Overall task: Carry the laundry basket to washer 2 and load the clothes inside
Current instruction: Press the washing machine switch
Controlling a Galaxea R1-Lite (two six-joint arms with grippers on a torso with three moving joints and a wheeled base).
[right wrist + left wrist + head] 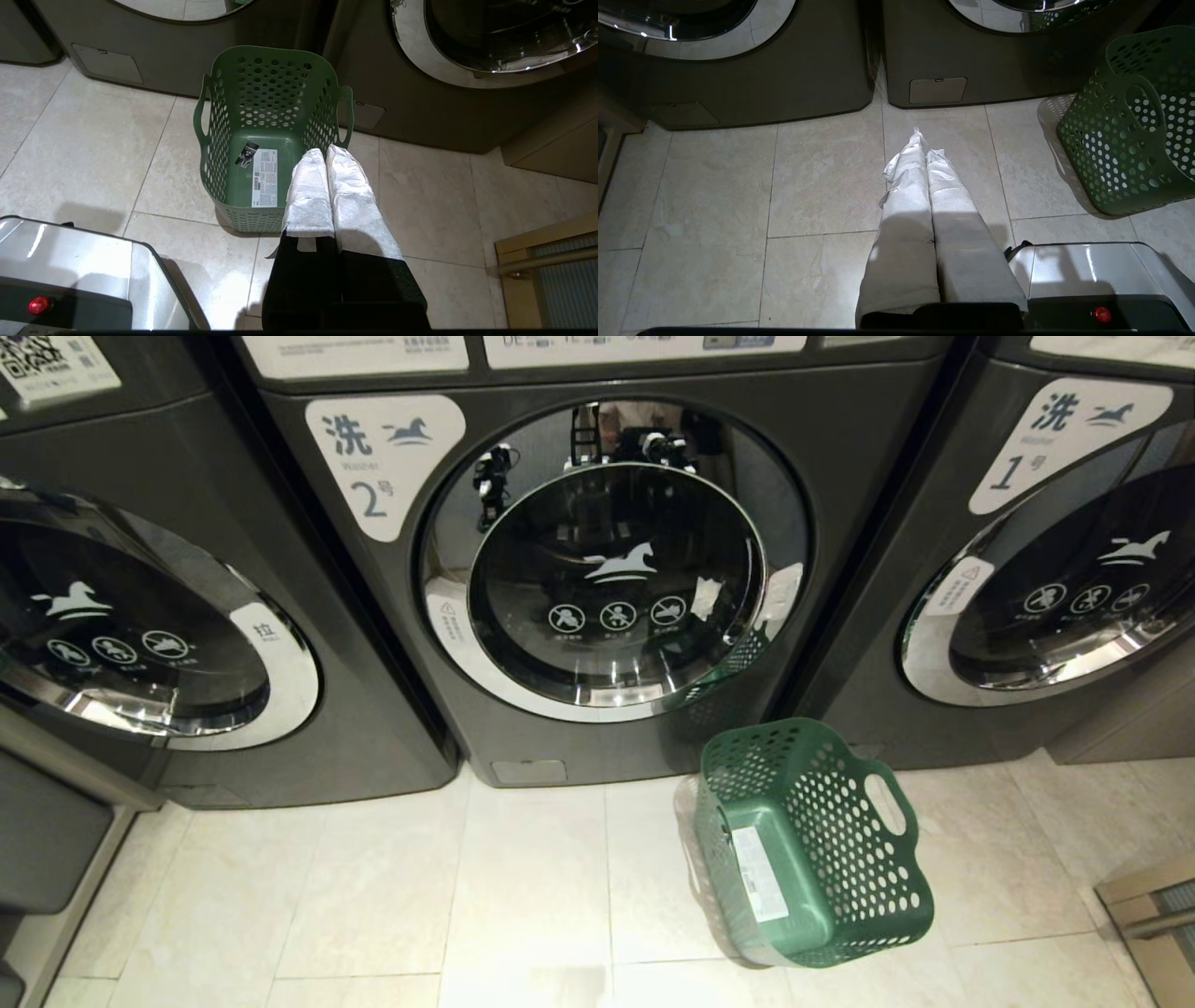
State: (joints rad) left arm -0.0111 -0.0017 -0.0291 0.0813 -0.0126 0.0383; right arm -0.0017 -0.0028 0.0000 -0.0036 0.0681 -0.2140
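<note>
The green laundry basket [845, 803] stands on the tiled floor in front of the gap between two machines. It holds only a white sticker [265, 177] and a small dark tag on its base. The clothes are out of view. Washer 2 [383, 462] is straight ahead, its chrome-ringed round door [616, 569] closed. My left gripper [924, 142] hangs shut and empty over bare tiles, left of the basket [1125, 135]. My right gripper [324, 151] is shut and empty, its wrapped tips just above the basket's near right corner [322, 116]. Neither arm shows in the head view.
Washer 1 [1064, 439] stands on the right and a third like machine [140, 616] on the left, both doors closed. My grey base with a red button [1087, 275] sits low between the arms. A wooden fixture [1153, 910] juts in at the right.
</note>
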